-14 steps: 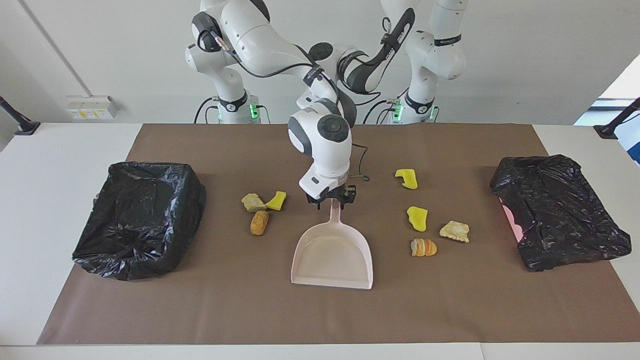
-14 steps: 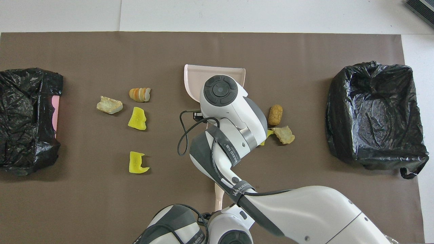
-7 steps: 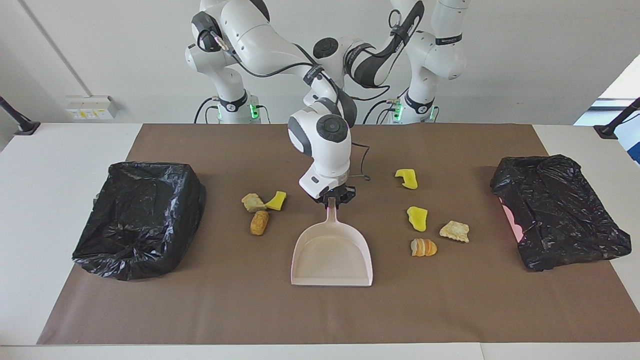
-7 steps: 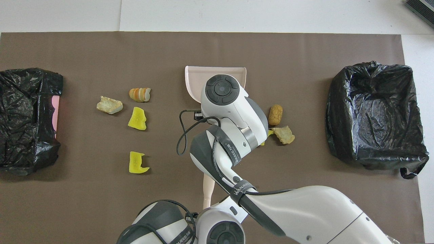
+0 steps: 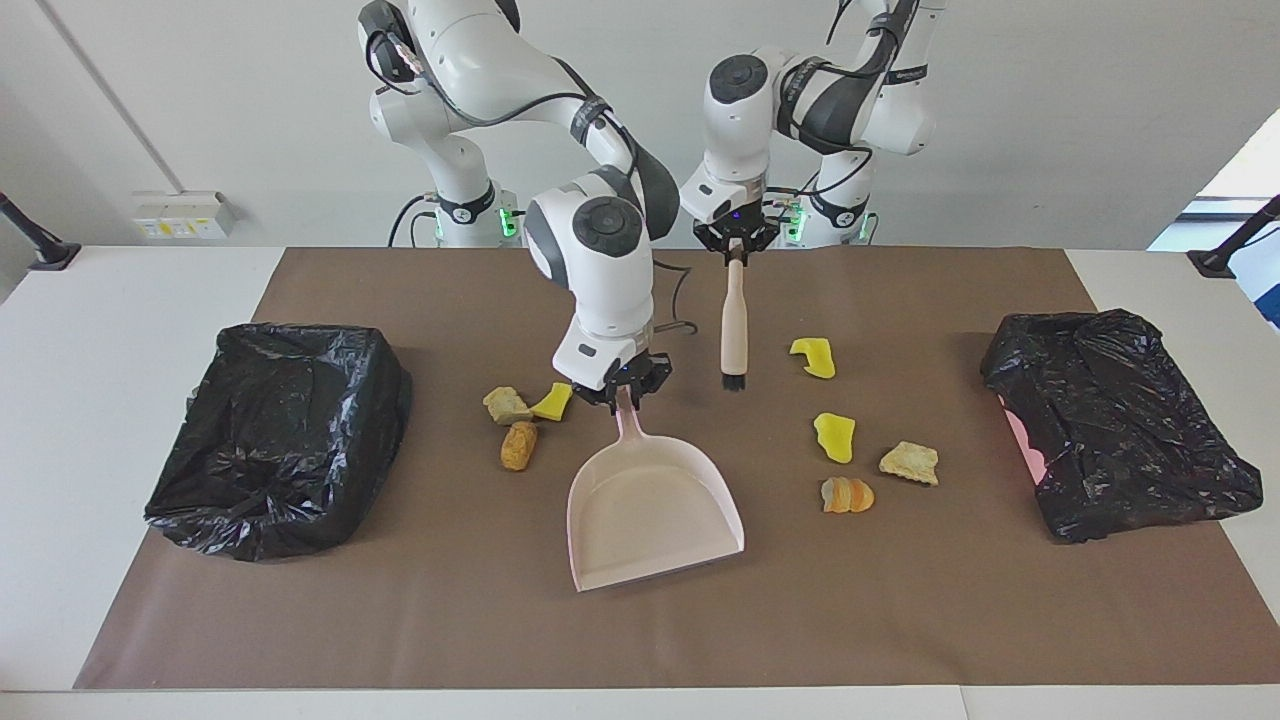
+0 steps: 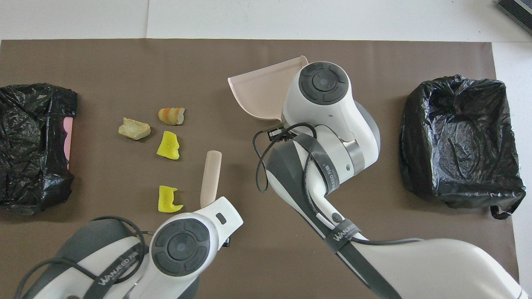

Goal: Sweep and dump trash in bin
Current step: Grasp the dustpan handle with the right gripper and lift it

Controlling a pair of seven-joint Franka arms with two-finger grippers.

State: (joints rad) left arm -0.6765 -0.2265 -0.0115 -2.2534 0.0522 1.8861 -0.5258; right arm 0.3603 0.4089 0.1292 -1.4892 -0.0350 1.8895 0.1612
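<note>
Trash [image 5: 835, 437] lying scattered both sides of the dustpan [image 5: 655, 505]; right gripper [image 5: 623, 390] clenching its handle, tilting it ready for catching; left gripper [image 5: 736, 243] gripping the brush [image 5: 733, 320], held roughly level, bristles-down for sweeping.

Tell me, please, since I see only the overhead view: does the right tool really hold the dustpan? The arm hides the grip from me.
Observer: Yes. In the facing view the right tool is shut on the handle of the pink dustpan.
Operator: Is anything hidden under that arm?
Observer: Three scraps lie beside the handle, toward the right arm's end of the table: a beige chunk, a yellow piece and a tan lump.
Operator: And the left arm's load?
Observer: The brush reaches out roughly level from the left tool, which is shut on the end of its handle, bristles down.
</note>
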